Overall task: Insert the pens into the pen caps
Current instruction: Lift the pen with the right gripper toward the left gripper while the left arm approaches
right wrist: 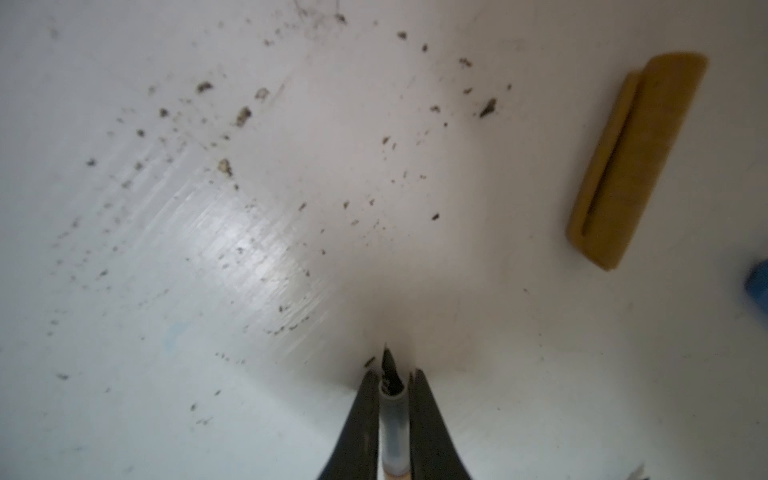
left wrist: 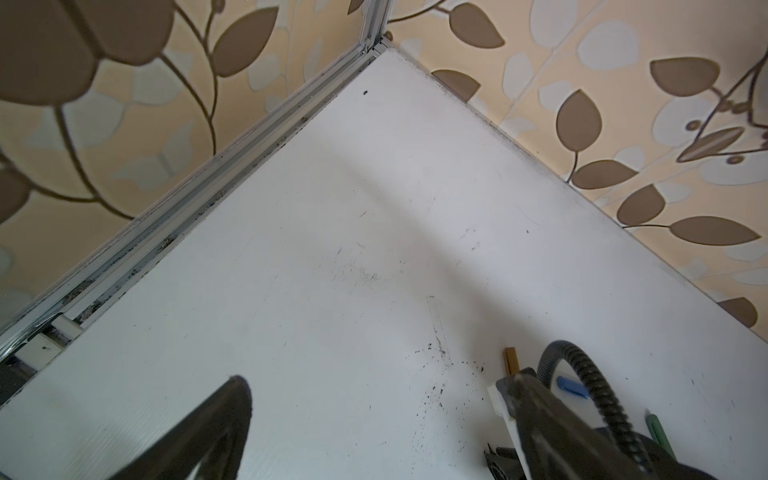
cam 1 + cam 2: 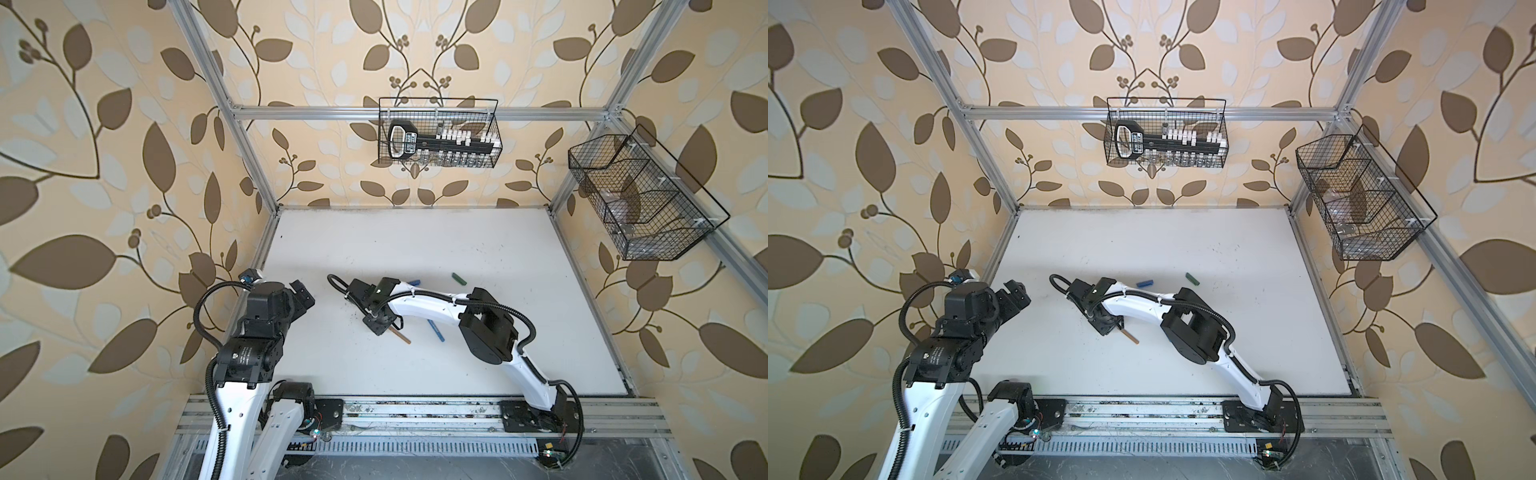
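My right gripper (image 1: 392, 374) is pinched narrow on the tan-brown pen (image 1: 392, 432), just behind its dark tip, close over the white table (image 1: 208, 291); the tan-brown cap (image 1: 636, 162) lies nearby, apart from it. My left gripper (image 3: 301, 296) hangs wide open, holding nothing

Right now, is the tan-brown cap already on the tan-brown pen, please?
No, the tan-brown cap lies alone on the table, apart from the tan-brown pen between the right fingers.

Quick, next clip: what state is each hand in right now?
Left hand: open, holding nothing.
Right hand: closed on the tan-brown pen, near its tip.
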You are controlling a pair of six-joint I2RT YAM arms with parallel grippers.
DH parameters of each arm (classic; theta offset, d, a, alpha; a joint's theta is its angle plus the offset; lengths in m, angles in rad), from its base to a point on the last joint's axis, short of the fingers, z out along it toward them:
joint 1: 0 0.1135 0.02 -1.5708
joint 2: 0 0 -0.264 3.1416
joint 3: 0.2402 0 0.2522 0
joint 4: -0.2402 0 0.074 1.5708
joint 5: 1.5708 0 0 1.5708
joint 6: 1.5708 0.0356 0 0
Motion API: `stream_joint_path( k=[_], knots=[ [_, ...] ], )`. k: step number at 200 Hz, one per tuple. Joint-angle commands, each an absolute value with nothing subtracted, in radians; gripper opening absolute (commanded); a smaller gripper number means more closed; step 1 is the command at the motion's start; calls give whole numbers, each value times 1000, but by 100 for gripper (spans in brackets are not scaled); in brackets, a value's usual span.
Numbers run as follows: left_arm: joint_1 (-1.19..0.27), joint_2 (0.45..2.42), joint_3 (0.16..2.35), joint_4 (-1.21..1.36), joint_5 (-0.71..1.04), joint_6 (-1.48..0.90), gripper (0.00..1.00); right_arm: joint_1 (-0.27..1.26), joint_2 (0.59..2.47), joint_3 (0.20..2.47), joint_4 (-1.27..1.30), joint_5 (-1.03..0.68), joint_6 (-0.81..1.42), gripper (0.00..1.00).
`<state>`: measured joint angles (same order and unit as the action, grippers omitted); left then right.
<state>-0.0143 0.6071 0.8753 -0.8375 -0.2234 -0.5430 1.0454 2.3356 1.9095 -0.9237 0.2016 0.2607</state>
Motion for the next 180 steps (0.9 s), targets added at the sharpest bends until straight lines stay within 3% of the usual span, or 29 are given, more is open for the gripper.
stream_joint_path(
  k=[1, 42, 73, 132, 180],
  knots=[
    [-21, 610, 884, -806, -197, -550, 99, 1051, 2355, 1879, -962, 189, 276, 10],
    [-20, 639, 887, -802, -143, -561, 99, 997, 2264, 1807, -876, 156, 262, 5],
    [-21, 683, 870, -766, -23, -557, 99, 900, 2124, 1663, -727, -2, 270, 3],
    [-35, 740, 687, -448, 366, -617, 99, 688, 1846, 1309, -313, -337, 417, 1],
    [-328, 830, 537, -118, 355, -623, 98, 618, 1747, 1107, 30, -522, 630, 1]
  ],
)
